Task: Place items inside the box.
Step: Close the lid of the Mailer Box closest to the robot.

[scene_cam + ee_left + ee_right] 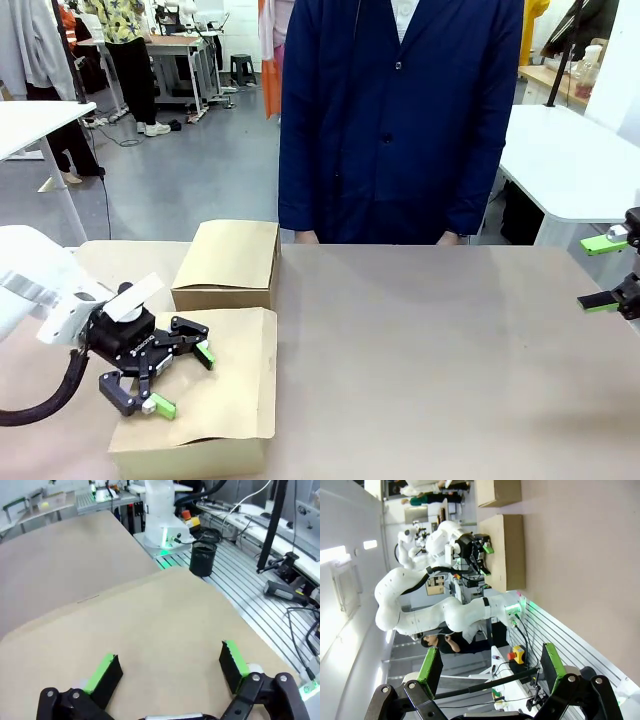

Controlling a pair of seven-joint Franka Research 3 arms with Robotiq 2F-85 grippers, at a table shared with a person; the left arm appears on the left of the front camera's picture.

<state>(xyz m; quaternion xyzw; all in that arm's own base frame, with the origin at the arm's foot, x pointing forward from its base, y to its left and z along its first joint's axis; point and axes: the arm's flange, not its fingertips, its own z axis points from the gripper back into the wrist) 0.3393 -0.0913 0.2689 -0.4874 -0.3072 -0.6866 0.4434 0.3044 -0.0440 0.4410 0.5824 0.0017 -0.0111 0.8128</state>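
A flat cardboard box lies at the table's front left with its lid flap down. My left gripper hovers open just over that lid, nothing between its green pads. In the left wrist view the left gripper stands open over the brown lid. A second, smaller closed cardboard box sits right behind the first. My right gripper is open at the table's far right edge, empty; in its own view the right gripper is open too. The pouches, stapler, knife and pen are out of view.
A person in a navy coat stands at the far side, hands by the table edge. The brown table stretches bare from the boxes to the right. The right wrist view shows both boxes and the left arm far off.
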